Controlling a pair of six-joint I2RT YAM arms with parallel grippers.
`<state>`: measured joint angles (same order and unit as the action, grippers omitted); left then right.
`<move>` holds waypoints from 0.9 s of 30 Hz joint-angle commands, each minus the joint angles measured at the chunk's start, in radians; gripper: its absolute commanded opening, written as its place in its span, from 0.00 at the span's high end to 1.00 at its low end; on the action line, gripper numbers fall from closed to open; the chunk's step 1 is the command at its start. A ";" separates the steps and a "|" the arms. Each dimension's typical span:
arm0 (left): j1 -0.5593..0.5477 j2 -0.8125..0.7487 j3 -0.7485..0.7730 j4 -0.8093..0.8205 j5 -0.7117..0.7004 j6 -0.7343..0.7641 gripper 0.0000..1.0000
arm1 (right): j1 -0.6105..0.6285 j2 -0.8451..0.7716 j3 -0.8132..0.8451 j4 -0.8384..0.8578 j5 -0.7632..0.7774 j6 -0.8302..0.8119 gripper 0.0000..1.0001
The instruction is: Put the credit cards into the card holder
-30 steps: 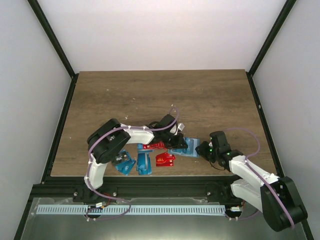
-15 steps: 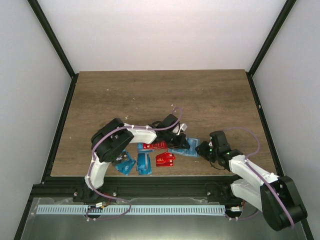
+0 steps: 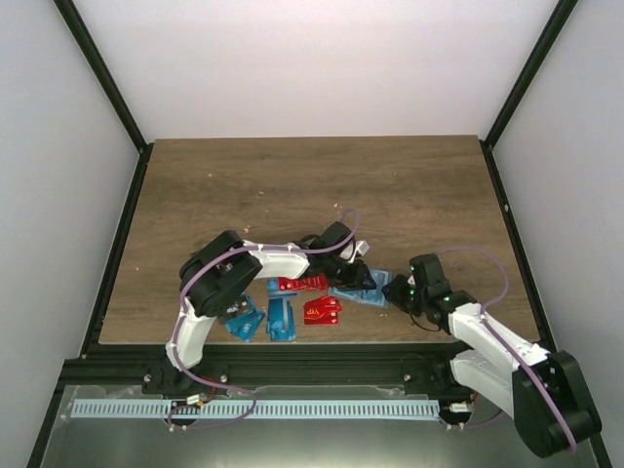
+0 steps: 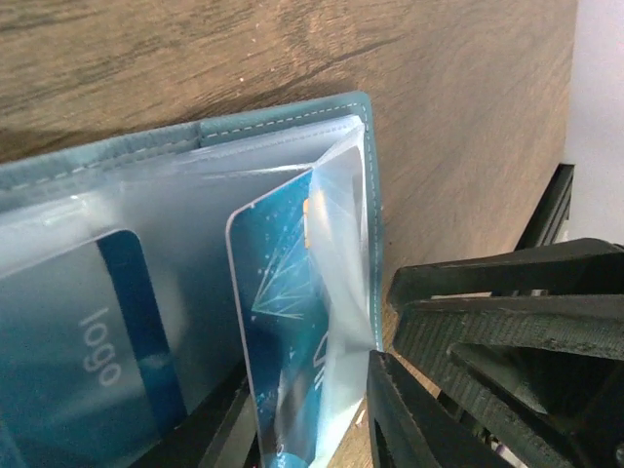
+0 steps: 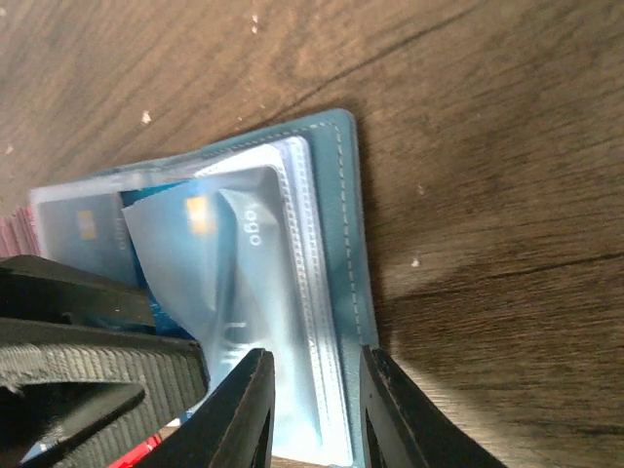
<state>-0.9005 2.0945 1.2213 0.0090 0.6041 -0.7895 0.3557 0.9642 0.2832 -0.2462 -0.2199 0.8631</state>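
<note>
Right wrist view: the card holder point(image 5: 336, 195), laid open, lies at the parted fingers of the right gripper point(image 5: 317, 370). Partly inside its sleeve a blue card point(image 4: 292, 322) is seen between the jaws of the left gripper point(image 4: 307, 419); whether it is gripped cannot be told.

The open teal stitched card holder point(image 5: 348, 244) was laid flat, a blue card point(image 4: 278, 322) tucked in its clear sleeve; loose red and blue cards point(image 3: 322, 311) were scattered beside.

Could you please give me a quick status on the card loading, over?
Right gripper part open at the card holder. Left gripper astride a blue card part-way in a clear sleeve, grip unclear. Loose cards on the table; nothing seen blocking.
</note>
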 commanded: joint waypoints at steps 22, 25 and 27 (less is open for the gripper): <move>-0.026 -0.256 0.062 -0.485 -0.296 0.283 0.16 | 0.001 -0.070 0.076 -0.083 0.039 -0.035 0.71; -0.023 -0.262 0.074 -0.561 -0.457 0.370 0.19 | 0.000 -0.069 0.073 -0.084 0.033 -0.035 0.69; -0.018 -0.256 0.065 -0.584 -0.516 0.398 0.21 | 0.000 -0.067 0.069 -0.086 0.034 -0.033 0.66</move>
<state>-0.9283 1.8515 1.2778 -0.4583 0.2794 -0.5217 0.3557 0.8982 0.3191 -0.3210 -0.1875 0.8421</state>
